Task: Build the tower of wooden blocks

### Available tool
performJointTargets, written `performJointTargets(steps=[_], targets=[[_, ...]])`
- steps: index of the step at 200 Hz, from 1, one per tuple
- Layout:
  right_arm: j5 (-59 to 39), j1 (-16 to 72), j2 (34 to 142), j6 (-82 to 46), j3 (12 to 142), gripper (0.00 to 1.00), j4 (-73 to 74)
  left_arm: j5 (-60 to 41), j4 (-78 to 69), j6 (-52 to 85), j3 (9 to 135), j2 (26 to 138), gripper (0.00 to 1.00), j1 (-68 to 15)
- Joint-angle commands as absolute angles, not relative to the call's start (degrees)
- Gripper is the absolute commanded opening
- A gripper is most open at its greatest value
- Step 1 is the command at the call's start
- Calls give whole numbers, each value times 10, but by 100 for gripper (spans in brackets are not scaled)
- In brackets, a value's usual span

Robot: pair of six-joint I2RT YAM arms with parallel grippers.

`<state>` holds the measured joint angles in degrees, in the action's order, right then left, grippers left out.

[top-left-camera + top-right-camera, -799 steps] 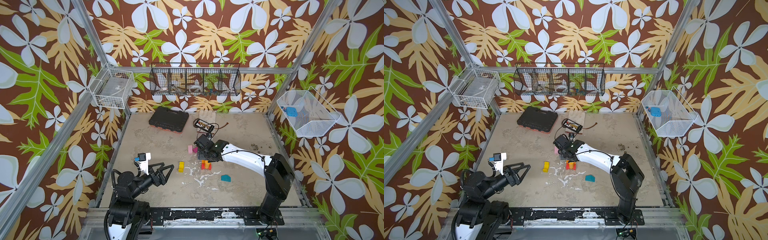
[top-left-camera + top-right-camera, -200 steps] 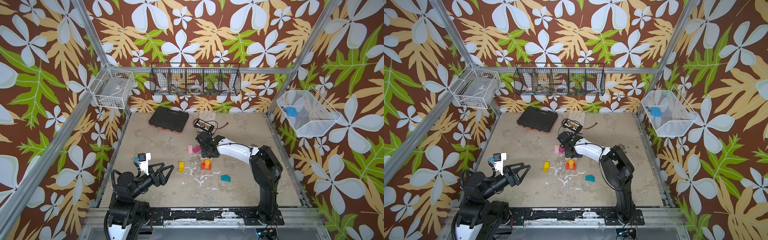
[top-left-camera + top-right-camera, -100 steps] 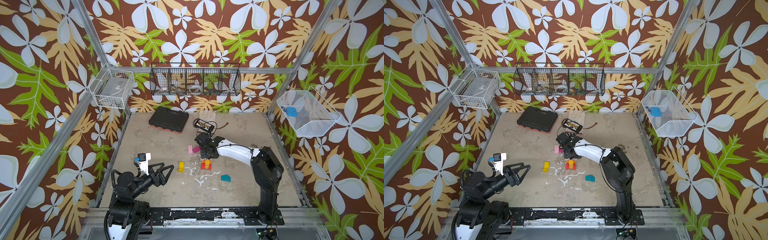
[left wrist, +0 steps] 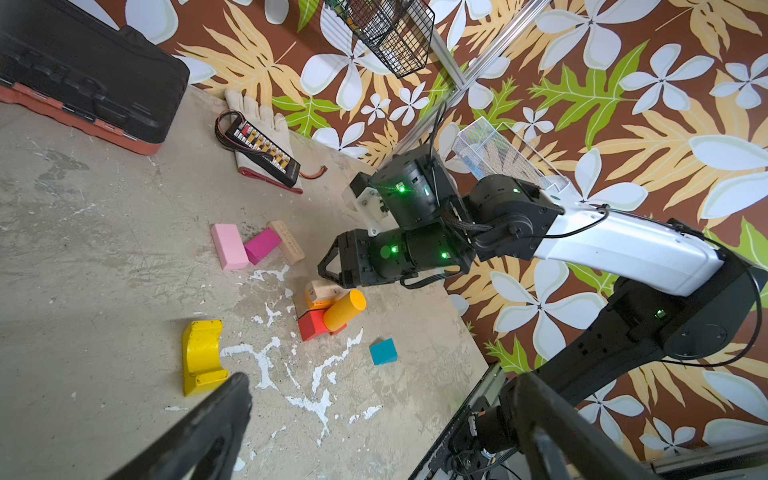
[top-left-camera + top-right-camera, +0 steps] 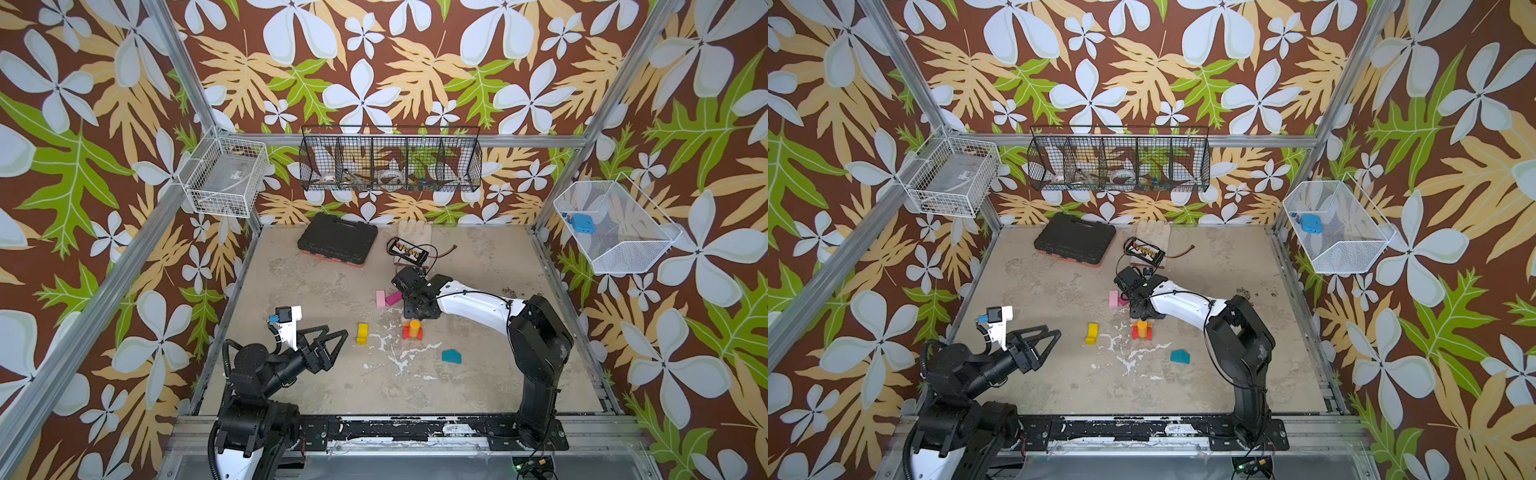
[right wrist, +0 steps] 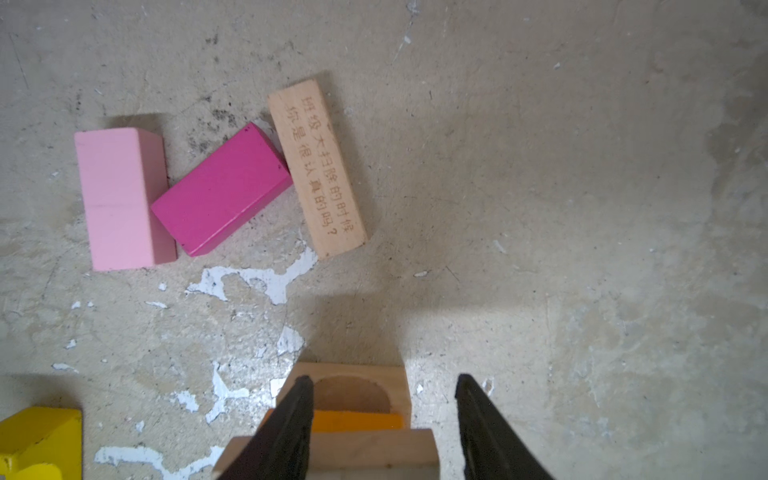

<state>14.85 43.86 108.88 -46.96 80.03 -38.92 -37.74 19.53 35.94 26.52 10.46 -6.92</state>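
My right gripper (image 6: 382,399) hangs open over a small pile of wood blocks: a plain wood arch (image 6: 353,386), an orange piece (image 6: 357,419) and a plain wood bar (image 6: 365,453). One finger overlaps them and the other stands clear. Just in front, an orange cylinder (image 5: 414,328) stands on a red block (image 4: 313,324). A pink bar (image 6: 120,199), a magenta bar (image 6: 220,191) and a lettered wood bar (image 6: 318,166) lie together behind. A yellow arch (image 5: 362,333) and a teal pentagon (image 5: 451,356) lie apart. My left gripper (image 5: 328,345) rests open at the front left.
A black tool case (image 5: 337,241), a glove (image 5: 415,230) and a cabled connector strip (image 5: 409,251) lie at the back of the table. Wire baskets (image 5: 390,160) hang on the back and side walls. White paint flecks (image 5: 399,353) mark the floor.
The right arm's elbow has folded up and inward since four seconds ago. Its gripper has stayed near the red block and edged to the right and down. The left arm has not moved.
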Motion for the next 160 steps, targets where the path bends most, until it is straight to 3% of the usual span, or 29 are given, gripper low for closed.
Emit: performJointTargets(steps=[1, 160], targets=[[154, 440, 1082, -478, 798, 55, -390, -381, 185, 360, 265, 103, 100, -69], [175, 420, 1081, -476, 792, 56, -394, -381, 185, 360, 264, 103, 100, -70]])
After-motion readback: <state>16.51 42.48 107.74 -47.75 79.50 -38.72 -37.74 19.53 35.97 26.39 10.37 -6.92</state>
